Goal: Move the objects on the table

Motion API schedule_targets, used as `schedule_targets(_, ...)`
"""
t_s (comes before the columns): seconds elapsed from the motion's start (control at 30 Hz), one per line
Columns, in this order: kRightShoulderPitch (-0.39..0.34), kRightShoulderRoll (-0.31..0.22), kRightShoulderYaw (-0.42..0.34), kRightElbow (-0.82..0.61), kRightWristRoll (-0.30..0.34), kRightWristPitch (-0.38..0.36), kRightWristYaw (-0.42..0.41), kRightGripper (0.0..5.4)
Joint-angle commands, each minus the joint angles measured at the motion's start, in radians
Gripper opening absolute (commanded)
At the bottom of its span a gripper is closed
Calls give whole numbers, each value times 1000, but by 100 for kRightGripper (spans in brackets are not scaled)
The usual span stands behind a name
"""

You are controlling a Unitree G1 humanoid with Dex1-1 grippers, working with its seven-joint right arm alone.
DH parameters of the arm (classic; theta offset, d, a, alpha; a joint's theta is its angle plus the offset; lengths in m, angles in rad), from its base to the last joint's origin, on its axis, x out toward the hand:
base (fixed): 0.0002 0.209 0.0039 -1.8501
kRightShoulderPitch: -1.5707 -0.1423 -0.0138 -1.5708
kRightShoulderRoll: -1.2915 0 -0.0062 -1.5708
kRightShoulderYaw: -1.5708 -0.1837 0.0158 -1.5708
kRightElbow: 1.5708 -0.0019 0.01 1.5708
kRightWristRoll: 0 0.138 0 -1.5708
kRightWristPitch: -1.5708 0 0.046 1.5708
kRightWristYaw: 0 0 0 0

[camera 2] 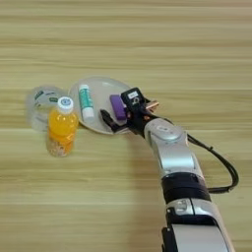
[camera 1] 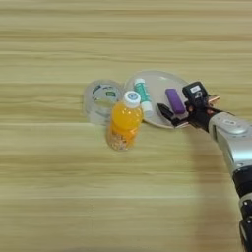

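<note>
A clear roll of tape [camera 1: 102, 100] lies flat on the wooden table [camera 1: 59, 197], the leftmost thing in the group. At its five o'clock, touching or nearly touching it, stands an orange drink bottle [camera 1: 124, 122] with a white cap, upright. Next comes a pale round plate [camera 2: 98, 88], whose left rim sits just beside the tape. On the plate lie a white-and-teal glue stick [camera 1: 143, 96], on its side and pointing roughly from twelve to six, and to its right a small flat purple block [camera 1: 174, 100].

The count: one tape roll, one bottle, one plate, one glue stick, one purple block.

The pincer [camera 2: 118, 110] comes in from the five o'clock side on a silver forearm [camera 2: 170, 147], with a black cable looping off to the right. Its two black fingers stand apart, released, one low by the plate's near rim and the other at the block's right side. The purple block sits between them, though whether either finger touches it is hard to tell. The glue stick lies at the pincer's nine o'clock, and the bottle is well apart at about eight o'clock.
</note>
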Motion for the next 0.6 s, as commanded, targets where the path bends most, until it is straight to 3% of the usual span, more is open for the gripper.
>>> schedule_targets(0.03, -73, -31, -11, -16, 4, -24, -12, 535)
schedule_targets(0.6, -82, -27, -10, 23, 33, -10, 27, 535)
